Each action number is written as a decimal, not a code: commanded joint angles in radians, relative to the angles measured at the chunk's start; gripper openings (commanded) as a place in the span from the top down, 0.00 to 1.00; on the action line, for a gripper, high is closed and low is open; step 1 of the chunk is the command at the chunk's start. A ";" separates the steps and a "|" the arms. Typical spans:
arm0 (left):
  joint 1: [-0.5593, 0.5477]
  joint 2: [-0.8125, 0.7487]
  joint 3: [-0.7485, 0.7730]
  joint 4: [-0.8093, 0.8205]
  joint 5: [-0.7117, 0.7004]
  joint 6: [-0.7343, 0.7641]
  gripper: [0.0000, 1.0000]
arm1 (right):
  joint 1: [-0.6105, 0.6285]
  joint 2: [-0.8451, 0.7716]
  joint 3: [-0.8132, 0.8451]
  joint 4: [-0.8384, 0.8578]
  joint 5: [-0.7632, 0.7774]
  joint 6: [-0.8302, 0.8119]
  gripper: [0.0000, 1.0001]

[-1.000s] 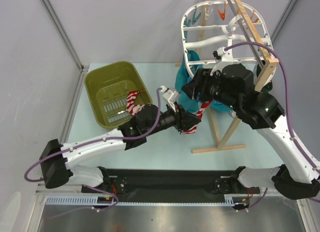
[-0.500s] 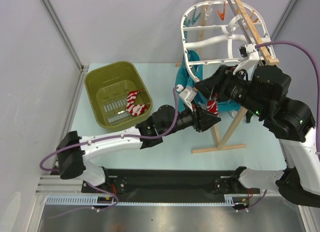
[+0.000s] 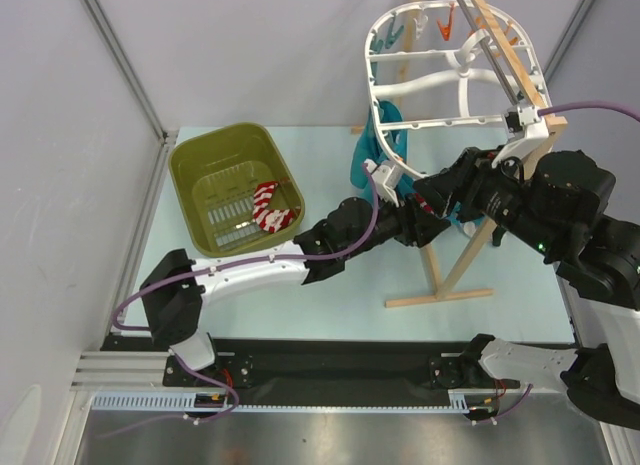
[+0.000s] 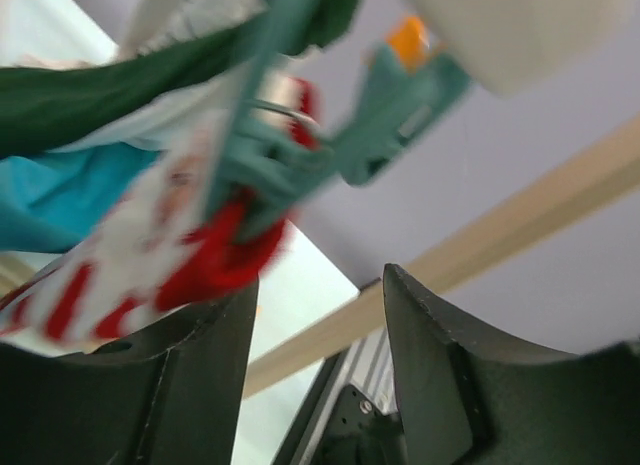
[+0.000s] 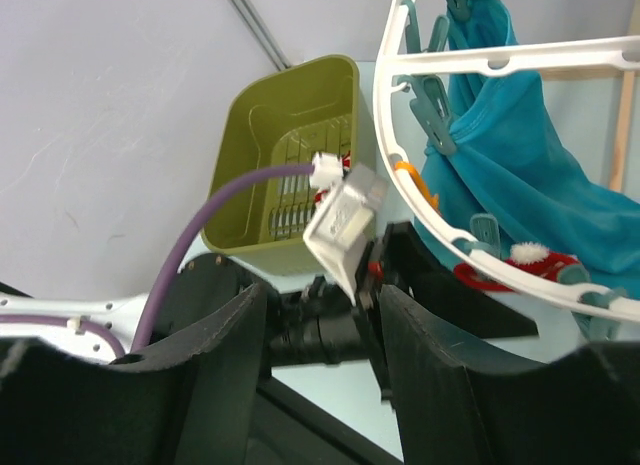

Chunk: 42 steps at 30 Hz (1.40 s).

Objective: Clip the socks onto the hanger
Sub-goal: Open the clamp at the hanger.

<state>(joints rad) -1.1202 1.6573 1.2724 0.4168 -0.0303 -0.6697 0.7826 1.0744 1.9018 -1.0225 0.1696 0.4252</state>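
One red and white striped sock [image 4: 150,255] hangs from a teal clip [image 4: 290,165] on the white hanger [image 3: 450,70], just above my left finger. My left gripper [image 4: 320,280] is open under the clip with nothing between its jaws; in the top view it [image 3: 428,228] reaches under the hanger's lower rim. My right gripper [image 5: 322,295] is open and empty, close beside the left wrist, and it also shows in the top view [image 3: 433,197]. The right wrist view shows the sock's red part [image 5: 520,265] at the hanger rim [image 5: 400,175]. A second striped sock [image 3: 270,207] lies in the basket.
The olive-green basket [image 3: 235,185] stands at the left on the table. A teal cloth [image 5: 500,155] and a dark green cloth [image 4: 90,95] hang from the hanger. The wooden stand [image 3: 465,255] holds the hanger, its base beside both grippers. More clips sit on the far rim.
My left arm has stretched right, carrying the sock to the hanger's lower rim. My right arm has drawn back to the right. The sock now hangs at the clip.
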 commanded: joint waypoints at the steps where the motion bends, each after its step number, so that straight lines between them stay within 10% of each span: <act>1: 0.040 -0.019 0.036 0.014 -0.036 -0.034 0.41 | 0.001 -0.022 -0.001 -0.010 0.025 -0.013 0.46; 26: 0.362 -0.010 0.211 -0.297 0.282 0.122 0.37 | 0.000 -0.045 -0.073 -0.010 0.057 -0.025 0.45; 42: 0.307 -0.221 0.010 -0.207 0.395 0.093 0.38 | 0.001 -0.048 -0.092 -0.041 0.133 -0.032 0.44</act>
<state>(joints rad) -0.7795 1.5055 1.3041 0.1497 0.3264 -0.5678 0.7826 1.0374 1.8175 -1.0489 0.2535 0.4000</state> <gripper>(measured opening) 0.623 0.555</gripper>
